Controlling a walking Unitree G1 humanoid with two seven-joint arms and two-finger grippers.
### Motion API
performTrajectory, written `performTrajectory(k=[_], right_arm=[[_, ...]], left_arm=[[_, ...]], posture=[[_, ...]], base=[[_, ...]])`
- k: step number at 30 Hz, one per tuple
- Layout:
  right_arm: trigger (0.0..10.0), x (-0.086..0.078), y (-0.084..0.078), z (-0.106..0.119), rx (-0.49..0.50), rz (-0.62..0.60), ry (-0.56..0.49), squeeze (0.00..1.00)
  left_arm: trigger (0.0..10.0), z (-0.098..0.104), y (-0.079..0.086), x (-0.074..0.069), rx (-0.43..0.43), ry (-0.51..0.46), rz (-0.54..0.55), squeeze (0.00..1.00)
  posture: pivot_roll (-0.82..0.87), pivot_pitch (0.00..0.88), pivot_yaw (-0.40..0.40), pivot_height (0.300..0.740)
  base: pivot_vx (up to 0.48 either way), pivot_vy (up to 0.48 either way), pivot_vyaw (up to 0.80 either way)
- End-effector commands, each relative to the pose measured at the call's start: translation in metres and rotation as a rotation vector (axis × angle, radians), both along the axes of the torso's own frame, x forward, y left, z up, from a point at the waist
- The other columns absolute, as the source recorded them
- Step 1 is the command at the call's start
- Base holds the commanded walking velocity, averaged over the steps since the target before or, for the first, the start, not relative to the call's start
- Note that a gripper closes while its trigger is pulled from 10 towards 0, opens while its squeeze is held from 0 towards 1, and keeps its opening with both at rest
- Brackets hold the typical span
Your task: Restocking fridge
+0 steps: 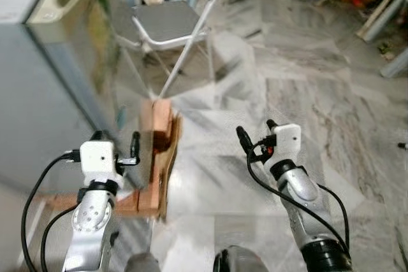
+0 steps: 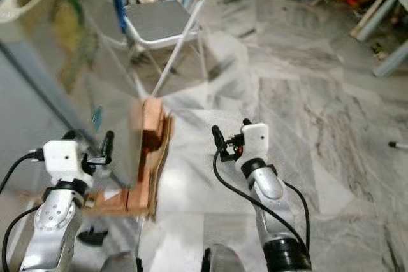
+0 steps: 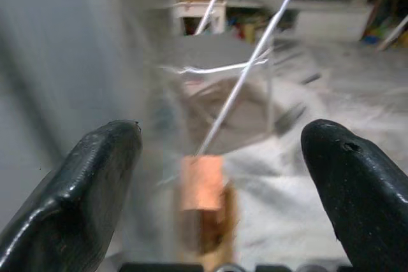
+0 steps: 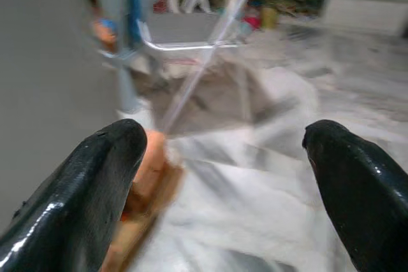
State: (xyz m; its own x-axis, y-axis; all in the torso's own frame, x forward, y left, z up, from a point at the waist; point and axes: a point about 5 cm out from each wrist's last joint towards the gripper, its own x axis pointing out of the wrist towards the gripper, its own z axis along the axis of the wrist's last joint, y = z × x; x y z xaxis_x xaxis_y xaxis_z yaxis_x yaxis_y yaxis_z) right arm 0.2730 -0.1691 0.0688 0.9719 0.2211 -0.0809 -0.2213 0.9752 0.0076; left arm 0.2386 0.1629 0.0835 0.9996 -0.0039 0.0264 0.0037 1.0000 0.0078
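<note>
Both claws are held released and empty above the marble floor point(image 1: 306, 93): the left claw point(image 1: 118, 148) beside the grey fridge point(image 1: 38, 100), the right claw point(image 1: 255, 135) well apart. Wooden blocks point(image 1: 159, 157) are seen at the fridge's foot, a folding chair point(image 1: 166, 23) beyond.

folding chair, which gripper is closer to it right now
Neither clearly. The folding chair stands well ahead of both. The left gripper, open, is beside the fridge and wooden block; the right gripper, open, hangs over bare floor.
</note>
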Motion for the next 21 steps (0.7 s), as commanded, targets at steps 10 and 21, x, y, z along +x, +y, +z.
performTrajectory(k=[10,21], right_arm=[[10.0,0.002,0.007,0.008,-0.008,0.020,0.003,0.00],[10.0,-0.036,-0.004,-0.009,-0.075,0.104,0.154,0.00]], left_arm=[[10.0,0.000,0.021,-0.013,0.042,0.007,0.093,0.00],[10.0,0.019,0.017,0.023,0.053,-0.070,0.018,0.00]], posture=[[0.13,0.146,-0.047,0.740],[0.09,0.158,-0.067,0.740]], base=[[0.000,0.000,0.00],[0.000,0.000,0.00]])
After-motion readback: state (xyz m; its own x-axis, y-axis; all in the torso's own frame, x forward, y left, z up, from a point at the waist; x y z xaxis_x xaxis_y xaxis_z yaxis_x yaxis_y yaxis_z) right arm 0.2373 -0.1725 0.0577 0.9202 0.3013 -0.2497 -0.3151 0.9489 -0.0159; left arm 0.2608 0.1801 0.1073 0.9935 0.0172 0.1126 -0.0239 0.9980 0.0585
